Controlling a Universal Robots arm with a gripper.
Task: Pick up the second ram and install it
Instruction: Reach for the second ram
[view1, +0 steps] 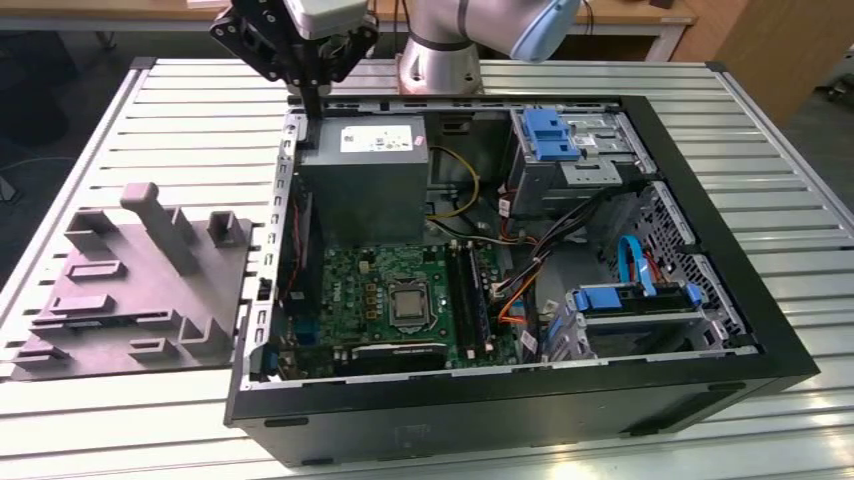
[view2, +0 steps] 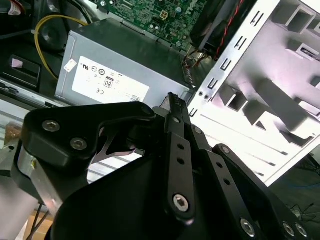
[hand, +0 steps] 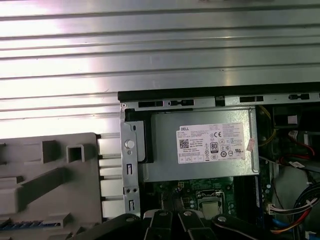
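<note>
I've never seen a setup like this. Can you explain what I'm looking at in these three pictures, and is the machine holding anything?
This is a robot arm with a black gripper, working over an opened desktop computer case. The exterior view comes from a camera off the arm and takes in the whole scene. Both wrist views come from cameras riding on the arm, looking past the gripper. The case lies on a slatted metal table, with a grey moulded tray beside it on the exterior view's left. Inside the case you can see the green motherboard. The gripper hangs above the case's corner, by the grey power supply. Its jaws look closed together, and nothing is held between them.
</note>
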